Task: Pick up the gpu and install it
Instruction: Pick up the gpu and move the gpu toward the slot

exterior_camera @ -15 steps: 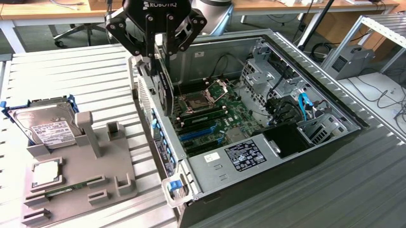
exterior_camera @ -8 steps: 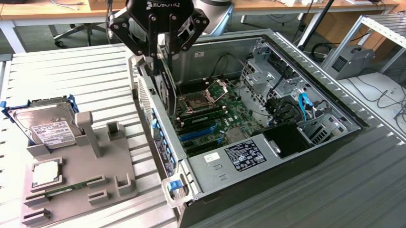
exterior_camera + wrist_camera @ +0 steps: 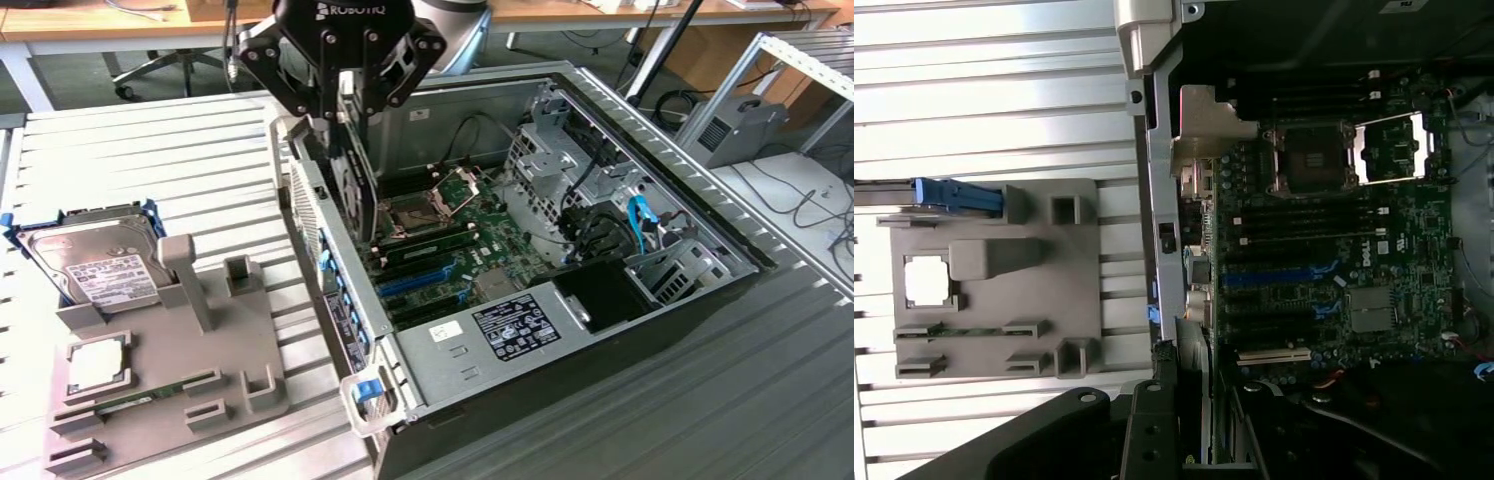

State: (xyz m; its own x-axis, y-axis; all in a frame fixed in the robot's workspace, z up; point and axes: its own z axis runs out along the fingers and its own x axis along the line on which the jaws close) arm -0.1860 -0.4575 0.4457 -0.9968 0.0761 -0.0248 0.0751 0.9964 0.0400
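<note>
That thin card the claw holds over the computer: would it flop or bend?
Probably not: the gpu hangs straight and flat from the gripper, so it looks stiff. Gripped only at its upper part, it might pivot if its lower end bumps the case. Being thin, it is likely fragile against sideways knocks.

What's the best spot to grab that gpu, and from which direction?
Probably its top edge, from straight above, as the end effector grips it here. The gpu is thin and flat and hangs on edge over the open case. Pinching its two flat faces should hold it steady and leave the lower edge free, facing the blue slots.
</note>
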